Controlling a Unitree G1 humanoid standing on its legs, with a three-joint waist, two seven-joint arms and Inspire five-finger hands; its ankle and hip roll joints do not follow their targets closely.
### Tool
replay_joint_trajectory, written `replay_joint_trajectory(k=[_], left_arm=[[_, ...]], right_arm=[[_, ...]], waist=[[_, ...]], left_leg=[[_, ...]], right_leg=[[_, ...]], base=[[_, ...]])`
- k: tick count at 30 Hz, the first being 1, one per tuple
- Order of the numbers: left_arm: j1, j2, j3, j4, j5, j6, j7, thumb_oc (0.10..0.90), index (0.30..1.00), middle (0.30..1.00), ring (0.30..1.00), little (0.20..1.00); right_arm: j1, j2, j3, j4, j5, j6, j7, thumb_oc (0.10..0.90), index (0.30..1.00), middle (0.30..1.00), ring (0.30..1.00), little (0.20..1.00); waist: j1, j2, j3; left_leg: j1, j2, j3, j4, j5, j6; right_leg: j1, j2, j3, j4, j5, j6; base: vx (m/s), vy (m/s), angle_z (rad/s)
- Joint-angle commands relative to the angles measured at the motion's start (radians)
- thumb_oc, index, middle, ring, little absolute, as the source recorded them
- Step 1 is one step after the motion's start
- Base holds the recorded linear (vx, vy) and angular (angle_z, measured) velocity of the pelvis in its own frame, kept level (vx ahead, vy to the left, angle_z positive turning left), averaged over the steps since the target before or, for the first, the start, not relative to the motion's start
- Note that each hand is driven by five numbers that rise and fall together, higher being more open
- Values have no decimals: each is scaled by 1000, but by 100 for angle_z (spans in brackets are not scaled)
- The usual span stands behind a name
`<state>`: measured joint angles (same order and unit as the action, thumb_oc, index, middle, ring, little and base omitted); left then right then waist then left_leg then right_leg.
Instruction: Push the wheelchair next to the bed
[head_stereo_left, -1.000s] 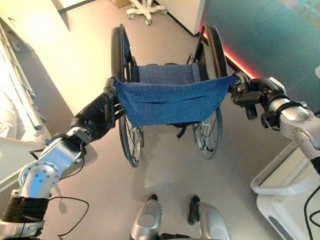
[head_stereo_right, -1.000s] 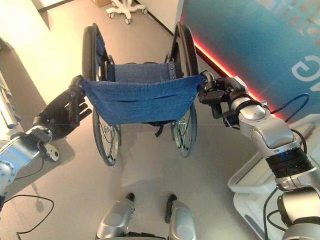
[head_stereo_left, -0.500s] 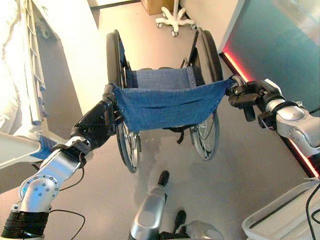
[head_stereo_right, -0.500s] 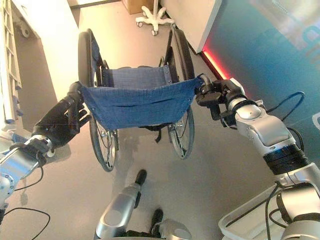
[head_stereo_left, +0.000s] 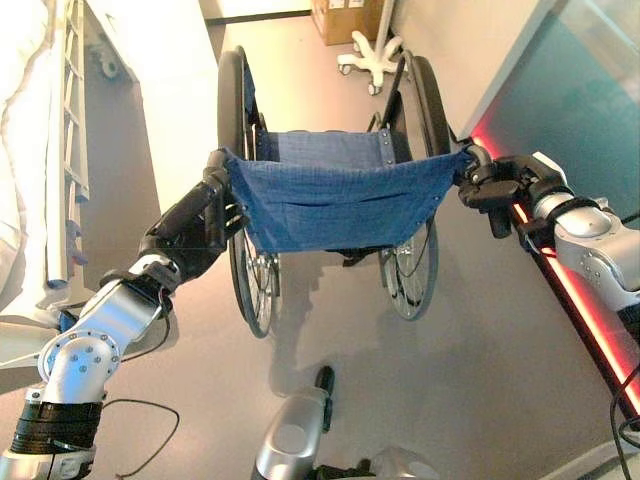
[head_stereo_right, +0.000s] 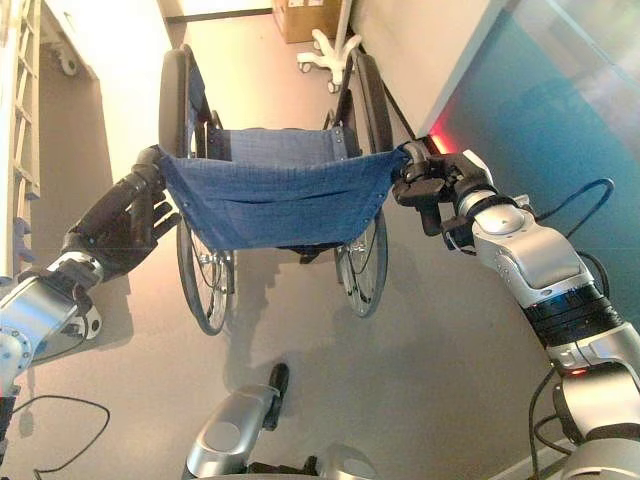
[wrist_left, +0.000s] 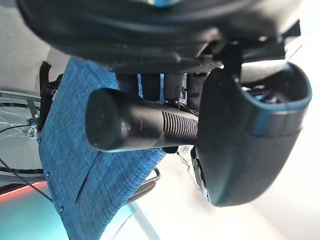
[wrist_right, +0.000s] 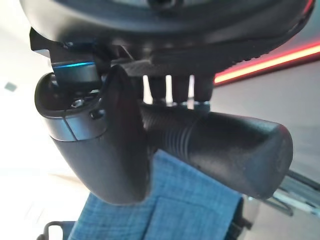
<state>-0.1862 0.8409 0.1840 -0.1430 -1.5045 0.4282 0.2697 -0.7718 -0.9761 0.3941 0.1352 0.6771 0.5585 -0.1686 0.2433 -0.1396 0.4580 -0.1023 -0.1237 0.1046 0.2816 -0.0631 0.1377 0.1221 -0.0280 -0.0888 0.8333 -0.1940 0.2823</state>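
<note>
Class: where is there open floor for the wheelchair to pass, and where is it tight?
Open floor runs ahead between the bed and the wall. It is tight at the far end by the white wheeled base and cardboard box, and along the red-lit panel.

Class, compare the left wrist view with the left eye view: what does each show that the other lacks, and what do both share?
Left wrist view alone: the ribbed black push handle seen close, with the left hand curled round it.

Left eye view alone: the whole wheelchair, the bed to its left, the right hand on the other handle, a white wheeled base and a cardboard box ahead.

Both: the blue fabric backrest.
</note>
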Motion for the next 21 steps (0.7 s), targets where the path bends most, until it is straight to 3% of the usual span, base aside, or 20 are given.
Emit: replay_joint_trajectory(k=[1,2,5,7,9,11,12,14,16,19,21], left_arm=[[-123,93,9,-116,-202,-154,-157,400,300,300,300,300],[-126,101,11,-113,-212,-158,-154,400,300,300,300,300],[-146,131,-3,-94,-242,-182,-151,400,300,300,300,300],[-157,129,-13,-86,-237,-190,-157,400,300,300,300,300],[-185,114,-47,-79,-216,-216,-171,400,300,300,300,300],[-210,96,-65,-79,-187,-237,-176,400,300,300,300,300],[-217,90,-64,-90,-173,-245,-165,400,300,300,300,300],[-201,81,-48,-110,-158,-243,-144,400,300,300,300,300],[-171,60,-39,-129,-136,-234,-146,400,300,300,300,300],[-138,39,-22,-135,-129,-210,-170,400,300,300,300,300],[-110,27,-17,-139,-134,-198,-192,400,300,300,300,300]], right_arm=[[-101,68,60,-118,-44,-320,116,400,300,300,300,300],[-87,59,49,-125,-53,-321,125,400,300,300,300,300],[-69,20,13,-142,-46,-322,146,400,300,300,300,300],[-76,10,5,-136,-45,-325,151,400,300,300,300,300],[-97,-8,10,-130,-34,-320,135,400,300,300,300,300],[-134,-12,16,-126,-23,-301,121,400,300,300,300,300],[-164,-7,16,-129,-15,-273,115,400,300,300,300,300],[-182,4,11,-153,-5,-236,105,400,300,300,300,300],[-182,21,0,-173,-4,-210,84,400,300,300,300,300],[-185,19,1,-179,-1,-198,77,400,300,300,300,300],[-201,11,10,-168,-1,-191,92,400,300,300,300,300]], waist=[[28,-6,-355],[19,-1,-361],[-14,33,-354],[-22,51,-341],[-42,55,-311],[-60,47,-287],[-66,30,-278],[-71,18,-269],[-73,9,-265],[-78,7,-279],[-83,9,-308]], left_leg=[[-25,-62,-39,-167,108,-36],[-24,-65,-53,-164,105,-35],[-4,-63,-119,-104,70,-41],[5,-51,-156,-73,50,-51],[39,-59,-229,-25,-10,-57],[70,-59,-279,4,-76,-60],[95,-55,-306,19,-121,-65],[119,-42,-329,40,-152,-71],[145,-26,-355,60,-172,-75],[153,-11,-370,81,-162,-82],[186,27,-391,94,-124,-113]], right_leg=[[-18,165,-3,-114,424,-62],[-24,150,1,-141,403,-70],[-70,17,-43,-317,224,-144],[-111,-9,-42,-414,182,-172],[-177,-51,-13,-583,203,-177],[-235,-92,17,-704,285,-151],[-272,-124,39,-829,353,-120],[-285,-147,47,-910,402,-103],[-296,-141,65,-879,411,-100],[-286,-121,77,-834,377,-98],[-293,-97,76,-762,360,-118]], base=[[341,51,28],[387,77,41],[328,10,54],[239,-89,81],[310,-191,79],[385,-274,96],[421,-285,139],[471,-283,132],[508,-288,56],[449,-216,52],[498,-205,44]])
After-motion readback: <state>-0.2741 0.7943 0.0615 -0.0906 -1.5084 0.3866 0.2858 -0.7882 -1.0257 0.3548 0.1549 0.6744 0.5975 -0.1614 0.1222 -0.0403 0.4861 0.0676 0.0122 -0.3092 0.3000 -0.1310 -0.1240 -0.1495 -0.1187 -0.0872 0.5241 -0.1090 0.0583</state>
